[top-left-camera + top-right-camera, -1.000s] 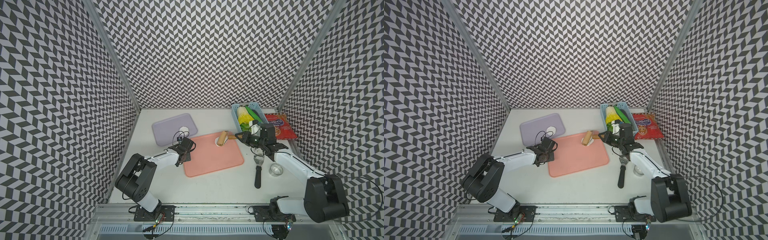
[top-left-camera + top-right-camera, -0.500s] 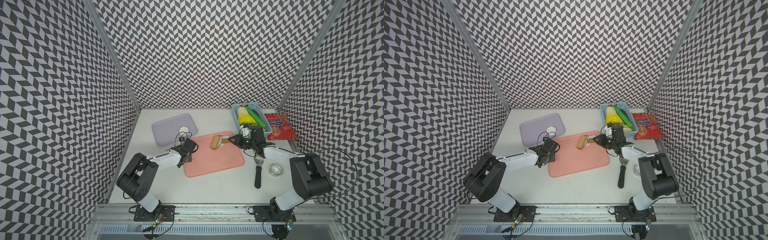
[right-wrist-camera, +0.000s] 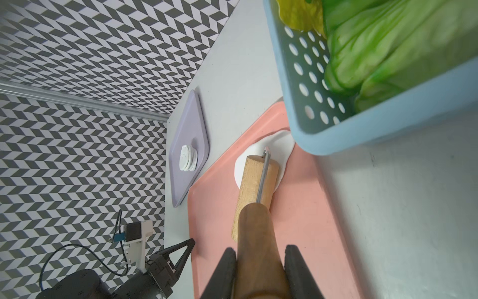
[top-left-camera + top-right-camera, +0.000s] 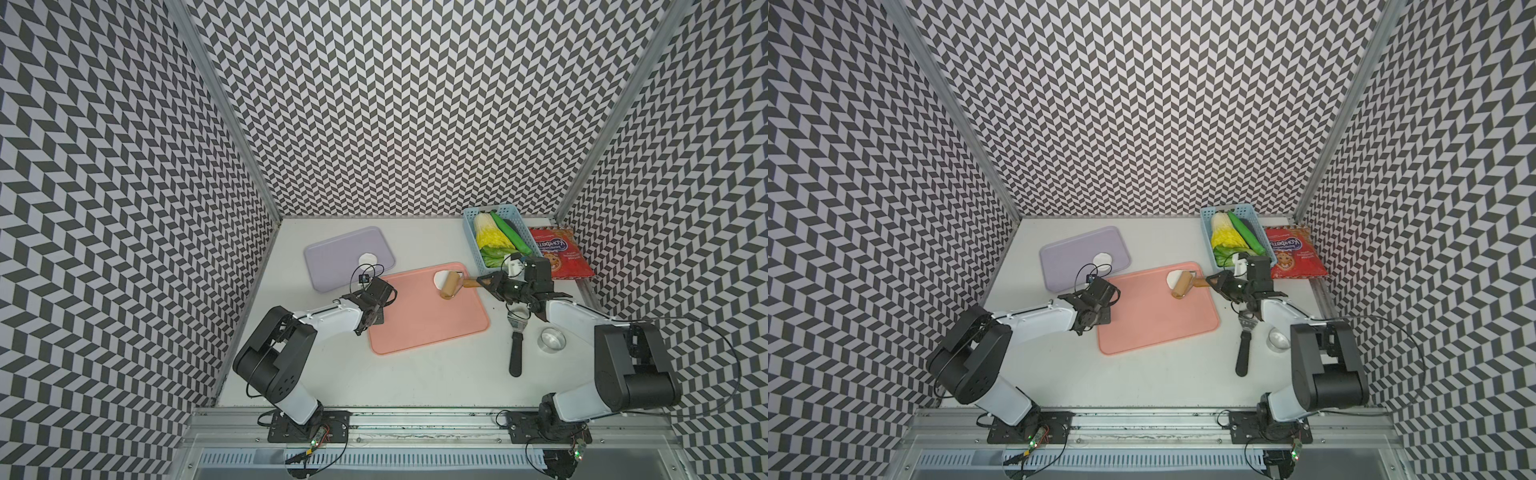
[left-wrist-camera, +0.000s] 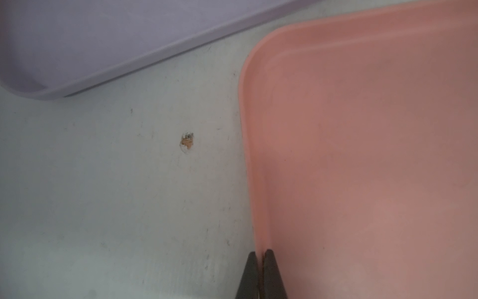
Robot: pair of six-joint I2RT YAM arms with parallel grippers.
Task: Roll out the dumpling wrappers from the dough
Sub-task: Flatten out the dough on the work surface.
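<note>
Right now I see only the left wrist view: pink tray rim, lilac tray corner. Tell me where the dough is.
Observer: The dough lies in the pink tray's far right corner, partly under the rolling pin.
Operator: Say what holds the pin.
Observer: The right gripper's fingers clamp its wooden handle.
Operator: Report finished wrappers.
Observer: A small stack of dumpling wrappers sits on the lilac tray.

Front tray (image 4: 428, 328) lay mid-table, back tray (image 4: 332, 257) behind it to the left. Wrappers (image 4: 368, 257) sat stacked on back tray, near its right edge. Dough (image 4: 439, 279) lay at front tray's far right corner, roller (image 4: 451, 286) partly on it. Basket (image 4: 471, 237) stood behind-right, snack bag (image 4: 557, 255) just right of it. Spatula (image 4: 515, 353) lay right of front tray, ring cutter (image 4: 551, 338) further right.
</note>
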